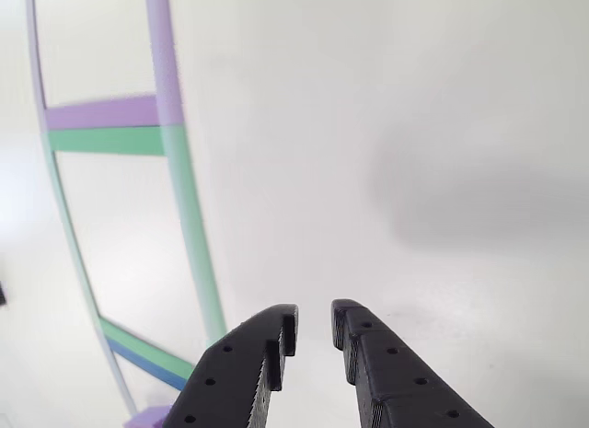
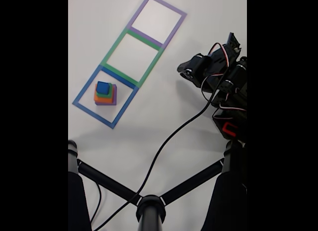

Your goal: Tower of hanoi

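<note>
The whole block stack [image 2: 105,93] sits untouched in the blue square [image 2: 82,94] – so this looks like the opening step – and the empty, slightly parted gripper [image 1: 315,329], well apart, must reach for the top blue block [image 2: 103,87].

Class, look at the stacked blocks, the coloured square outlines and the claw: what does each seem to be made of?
Stacked blocks: probably matte plastic or foam; flat, solid colours. Square outlines: seemingly coloured tape, thin flat strips overlapping at joins. Claw: black, likely 3D-printed plastic, with fine layered ridges and screw holes.
</note>
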`<state>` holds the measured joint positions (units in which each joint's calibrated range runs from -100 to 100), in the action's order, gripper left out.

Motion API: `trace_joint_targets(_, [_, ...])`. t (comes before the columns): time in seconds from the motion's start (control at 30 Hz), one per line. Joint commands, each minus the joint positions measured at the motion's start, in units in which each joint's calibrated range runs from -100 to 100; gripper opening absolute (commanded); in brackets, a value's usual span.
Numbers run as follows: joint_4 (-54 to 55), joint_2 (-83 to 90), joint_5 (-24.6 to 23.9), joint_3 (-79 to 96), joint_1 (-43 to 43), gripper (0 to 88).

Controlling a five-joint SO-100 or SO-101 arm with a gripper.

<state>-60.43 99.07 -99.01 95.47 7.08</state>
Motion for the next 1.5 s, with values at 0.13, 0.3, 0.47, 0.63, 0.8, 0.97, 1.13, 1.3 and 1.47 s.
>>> trace_joint_targets(0.13, [3.4, 0.9, 2.5, 2.9, 0.8, 0.0])
trace_joint_targets(0.3, [3.6, 0.9, 3.1, 3.0, 0.8, 0.0])
trace_joint_targets(0.47, [3.7, 0.9, 2.0, 3.0, 1.0, 0.0])
trace_joint_targets(0.63, [3.7, 0.9, 2.5, 3.0, 1.0, 0.0])
trace_joint_targets(0.8, [3.7, 0.9, 3.2, 3.0, 0.6, 0.0])
trace_joint_targets(0.97, [3.7, 0.9, 7.3, 3.0, -1.0, 0.0])
trace_joint_targets(1.13, [3.7, 0.9, 2.3, 3.1, -0.9, 0.0])
trace_joint_targets(1.3, [4.1, 0.9, -1.0, 3.2, -0.6, 0.0])
trace_joint_targets(1.47, [4.2, 0.9, -1.0, 3.3, -0.6, 0.0])
